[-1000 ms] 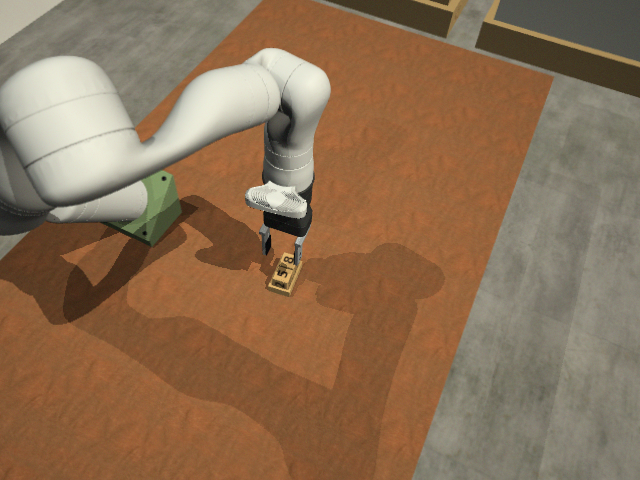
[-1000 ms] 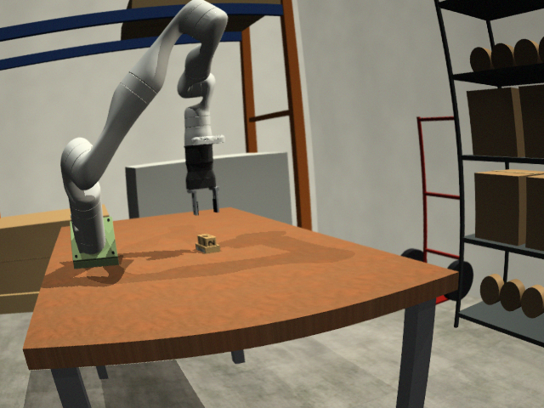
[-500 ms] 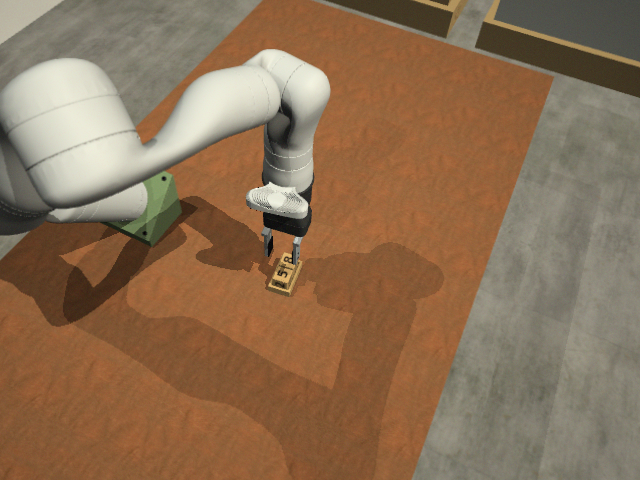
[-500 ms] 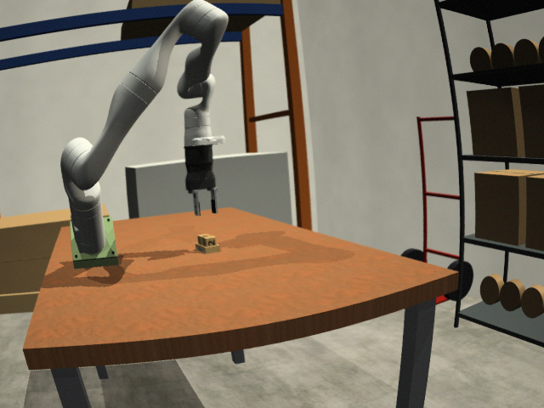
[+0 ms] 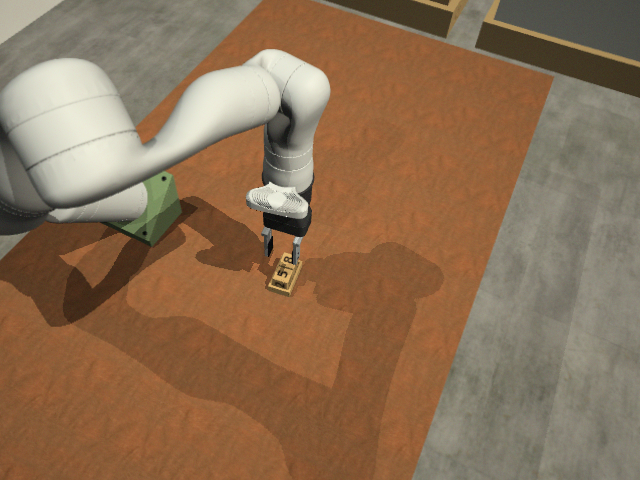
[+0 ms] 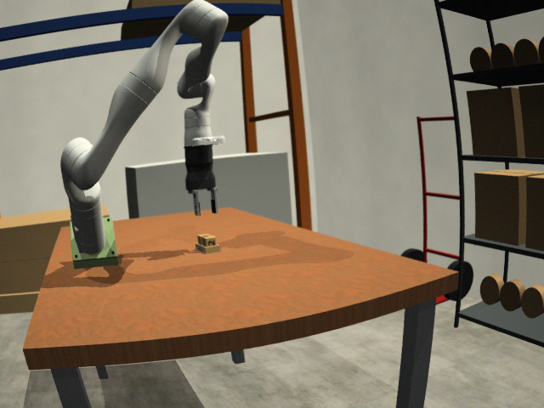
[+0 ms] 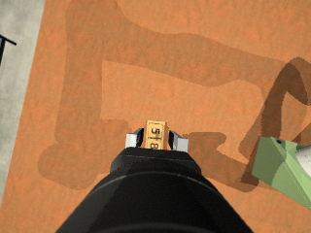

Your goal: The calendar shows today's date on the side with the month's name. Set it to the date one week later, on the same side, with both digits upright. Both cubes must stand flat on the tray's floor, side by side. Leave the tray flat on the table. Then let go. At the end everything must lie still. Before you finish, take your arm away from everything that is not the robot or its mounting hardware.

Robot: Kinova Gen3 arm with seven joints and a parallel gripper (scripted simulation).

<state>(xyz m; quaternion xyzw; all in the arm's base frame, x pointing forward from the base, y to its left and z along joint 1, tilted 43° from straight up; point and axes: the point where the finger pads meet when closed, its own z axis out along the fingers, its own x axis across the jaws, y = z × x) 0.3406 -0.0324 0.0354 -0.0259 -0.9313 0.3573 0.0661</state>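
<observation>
A small wooden calendar tray (image 5: pixel 284 279) sits flat on the orange table and holds two wooden cubes side by side. Their top faces read 5 (image 5: pixel 282 270) and 8. In the exterior view the tray (image 6: pixel 207 247) shows a 2 on a side face. My gripper (image 5: pixel 280 249) (image 6: pixel 205 206) hangs open and empty, well above the cubes, pointing straight down. In the wrist view the two fingers stand on either side of the tray (image 7: pixel 156 136) far below. The side with the month's name is too small to read.
The arm's green base block (image 5: pixel 150 211) stands at the table's left, at the right in the wrist view (image 7: pixel 284 167). Wooden-rimmed bins (image 5: pixel 563 36) lie on the floor beyond the table. A shelf rack with boxes (image 6: pixel 501 167) stands at the right.
</observation>
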